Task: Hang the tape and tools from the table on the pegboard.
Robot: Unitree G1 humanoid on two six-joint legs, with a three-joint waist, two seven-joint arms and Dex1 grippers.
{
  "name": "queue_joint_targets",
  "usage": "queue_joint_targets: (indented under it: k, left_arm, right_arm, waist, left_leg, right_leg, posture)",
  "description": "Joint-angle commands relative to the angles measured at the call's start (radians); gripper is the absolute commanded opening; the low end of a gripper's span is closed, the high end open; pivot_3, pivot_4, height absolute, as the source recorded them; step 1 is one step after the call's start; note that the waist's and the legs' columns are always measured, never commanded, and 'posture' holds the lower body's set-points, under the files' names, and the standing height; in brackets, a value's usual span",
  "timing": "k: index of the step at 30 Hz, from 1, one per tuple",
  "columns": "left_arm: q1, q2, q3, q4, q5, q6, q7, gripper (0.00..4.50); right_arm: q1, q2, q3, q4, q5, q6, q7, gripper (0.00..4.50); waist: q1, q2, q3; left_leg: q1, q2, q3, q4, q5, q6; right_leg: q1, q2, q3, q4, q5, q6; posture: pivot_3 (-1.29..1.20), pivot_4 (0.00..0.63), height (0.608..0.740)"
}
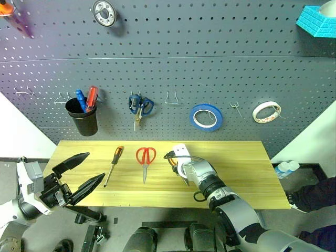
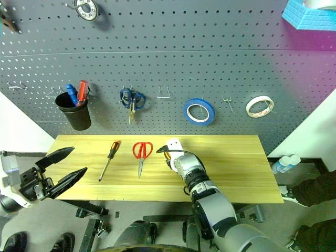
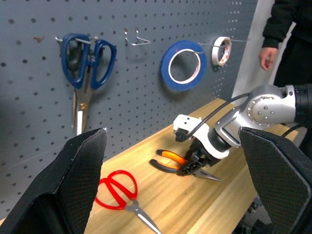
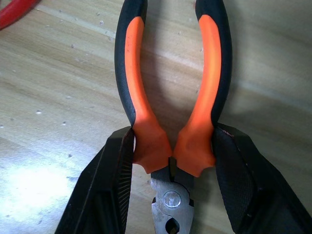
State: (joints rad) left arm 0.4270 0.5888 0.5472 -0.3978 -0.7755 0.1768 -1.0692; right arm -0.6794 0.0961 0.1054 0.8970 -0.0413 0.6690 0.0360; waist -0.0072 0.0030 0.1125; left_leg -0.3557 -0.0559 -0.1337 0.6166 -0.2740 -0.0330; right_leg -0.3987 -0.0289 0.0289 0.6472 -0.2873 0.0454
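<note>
Right wrist view shows my right claw (image 4: 170, 180) closed round the pliers (image 4: 170, 97) lying flat on the table (image 1: 247, 168), a finger pressed against each handle just above the pivot; so near the joint, they may swivel or slip when lifted; my left claw (image 1: 79, 176) hangs wide open, empty.

Right hand (image 4: 170, 161), centre of the frame, angles downward, fingers pressed on the pliers (image 4: 171, 97); left hand (image 1: 86, 173), lower left, spread wide.

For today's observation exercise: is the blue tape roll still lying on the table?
No, the blue tape roll already hangs on the pegboard, above the table.
</note>
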Motion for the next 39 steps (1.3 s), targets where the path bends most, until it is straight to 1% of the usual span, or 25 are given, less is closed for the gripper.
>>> queue_joint_targets:
  k: [1, 3, 6, 9, 11, 13, 15, 19, 22, 24, 28, 29, 31, 35, 39]
  left_arm:
    - [-0.003, 0.009, 0.008, -0.027, -0.015, 0.001, 0.001, 4.5]
    - [-0.007, 0.005, 0.003, -0.03, -0.017, 0.005, 0.004, 4.5]
    - [-0.015, 0.003, -0.003, -0.026, -0.015, 0.006, 0.006, 4.5]
    - [-0.024, 0.003, -0.007, -0.015, -0.012, 0.005, 0.004, 4.5]
    - [-0.035, 0.005, -0.008, -0.003, -0.01, 0.004, 0.001, 4.5]
    - [-0.053, 0.009, -0.009, 0.015, -0.009, 0.003, -0.003, 4.5]
    - [-0.064, 0.011, -0.011, 0.028, -0.004, 0.001, -0.008, 4.5]
    - [-0.088, 0.013, -0.02, 0.055, 0.002, -0.004, -0.019, 4.5]
    - [-0.115, 0.014, -0.03, 0.079, 0.005, -0.003, -0.027, 4.5]
    - [-0.132, 0.015, -0.036, 0.093, 0.01, -0.005, -0.033, 4.5]
    - [-0.159, 0.012, -0.041, 0.121, 0.005, -0.005, -0.039, 4.5]
    - [-0.165, 0.012, -0.042, 0.127, 0.006, -0.008, -0.042, 4.5]
    - [-0.176, 0.007, -0.04, 0.137, -0.009, 0.002, -0.04, 4.5]
    - [-0.186, -0.004, -0.049, 0.149, 0.0, -0.011, -0.046, 4.5]
    - [-0.196, -0.01, -0.061, 0.159, 0.008, -0.017, -0.049, 4.5]
  right_arm:
    - [-0.002, -0.017, 0.008, 0.018, -0.024, -0.01, -0.009, 2.04]
    - [-0.005, -0.015, -0.032, 0.006, 0.009, -0.025, -0.008, 2.04]
    - [-0.006, -0.012, -0.066, -0.051, 0.069, -0.035, 0.083, 2.04]
    - [0.016, -0.034, -0.06, -0.122, 0.096, 0.005, 0.185, 2.04]
    - [0.046, -0.055, -0.032, -0.174, 0.111, 0.066, 0.271, 2.04]
    - [0.113, -0.112, 0.015, -0.302, 0.111, 0.104, 0.356, 2.04]
    - [0.158, -0.148, 0.029, -0.399, 0.122, 0.143, 0.392, 2.04]
    - [0.204, -0.188, 0.019, -0.547, 0.169, 0.204, 0.448, 2.04]
    - [0.225, -0.216, -0.011, -0.626, 0.223, 0.205, 0.509, 2.04]
    - [0.246, -0.24, -0.01, -0.661, 0.247, 0.186, 0.555, 2.04]
    - [0.326, -0.284, -0.008, -0.742, 0.293, 0.046, 0.669, 2.04]
    - [0.347, -0.293, -0.013, -0.758, 0.312, 0.038, 0.694, 2.04]
    - [0.384, -0.315, -0.004, -0.776, 0.307, -0.046, 0.729, 2.04]
    - [0.416, -0.313, -0.031, -0.775, 0.342, -0.142, 0.775, 2.04]
    - [0.441, -0.301, -0.052, -0.799, 0.394, -0.199, 0.816, 2.04]
  waist:
    - [-0.001, 0.0, 0.0]
    - [-0.001, -0.001, 0.0]
    - [0.0, -0.002, 0.006]
    - [-0.002, -0.004, 0.01]
    - [-0.003, -0.004, 0.01]
    - [-0.002, -0.004, 0.009]
    - [-0.001, -0.004, 0.009]
    - [-0.004, -0.004, 0.009]
    - [-0.005, -0.004, 0.009]
    - [-0.004, -0.004, 0.009]
    - [-0.001, -0.006, 0.008]
    - [-0.001, -0.006, 0.008]
    - [-0.003, -0.006, 0.008]
    - [-0.008, -0.007, 0.008]
    - [-0.006, -0.007, 0.007]
  left_leg:
    - [0.0, 0.0, 0.0, 0.0, 0.0, 0.0]
    - [0.0, 0.0, 0.0, 0.0, 0.0, 0.0]
    - [0.0, 0.0, 0.0, 0.0, 0.0, 0.0]
    - [-0.001, 0.0, 0.0, 0.0, 0.0, -0.001]
    - [-0.004, 0.0, 0.0, -0.002, 0.001, -0.001]
    - [-0.004, 0.0, 0.0, -0.004, 0.001, -0.001]
    - [-0.006, 0.0, 0.0, -0.004, 0.001, -0.001]
    - [-0.015, 0.0, 0.0, -0.002, 0.002, -0.003]
    - [-0.016, 0.0, 0.0, -0.001, 0.003, -0.005]
    - [-0.016, 0.0, 0.0, -0.001, 0.003, -0.006]
    - [-0.016, 0.0, -0.001, 0.0, 0.004, -0.006]
    - [-0.016, 0.0, -0.001, 0.0, 0.004, -0.006]
    - [-0.016, 0.0, 0.0, 0.0, 0.004, -0.006]
    - [-0.016, 0.0, 0.001, 0.001, 0.004, -0.008]
    - [-0.015, 0.001, 0.0, 0.003, 0.005, -0.009]
  right_leg:
    - [0.0, 0.0, 0.0, 0.0, 0.0, 0.0]
    - [0.0, 0.0, 0.0, 0.0, 0.0, 0.0]
    - [0.0, 0.0, 0.0, 0.0, 0.0, 0.0]
    - [-0.001, 0.0, 0.0, 0.0, 0.0, 0.0]
    - [-0.004, 0.0, 0.0, 0.0, 0.001, 0.003]
    - [-0.006, 0.0, 0.0, 0.0, 0.002, 0.003]
    - [-0.007, 0.0, 0.0, 0.0, 0.002, 0.003]
    - [-0.015, -0.001, -0.001, 0.0, 0.002, 0.004]
    - [-0.016, 0.0, -0.001, 0.0, 0.002, 0.004]
    - [-0.016, 0.0, -0.001, 0.001, 0.002, 0.004]
    - [-0.014, -0.001, -0.003, 0.001, 0.002, 0.004]
    - [-0.014, -0.001, -0.003, 0.0, 0.002, 0.004]
    - [-0.014, -0.001, -0.002, 0.0, 0.003, 0.004]
    - [-0.014, -0.001, -0.002, 0.001, 0.004, 0.005]
    - [-0.013, 0.0, -0.002, 0.003, 0.005, 0.004]
  posture:
    - [0.15, 0.11, 0.74]
    - [0.14, 0.11, 0.74]
    - [0.14, 0.106, 0.74]
    - [0.13, 0.1, 0.74]
    - [0.12, 0.095, 0.74]
    - [0.12, 0.089, 0.74]
    - [0.1, 0.087, 0.74]
    - [0.08, 0.078, 0.74]
    - [0.07, 0.073, 0.74]
    - [0.06, 0.07, 0.74]
    - [0.05, 0.058, 0.74]
    - [0.05, 0.056, 0.74]
    - [0.04, 0.052, 0.74]
    - [0.03, 0.044, 0.74]
    - [0.03, 0.04, 0.74]
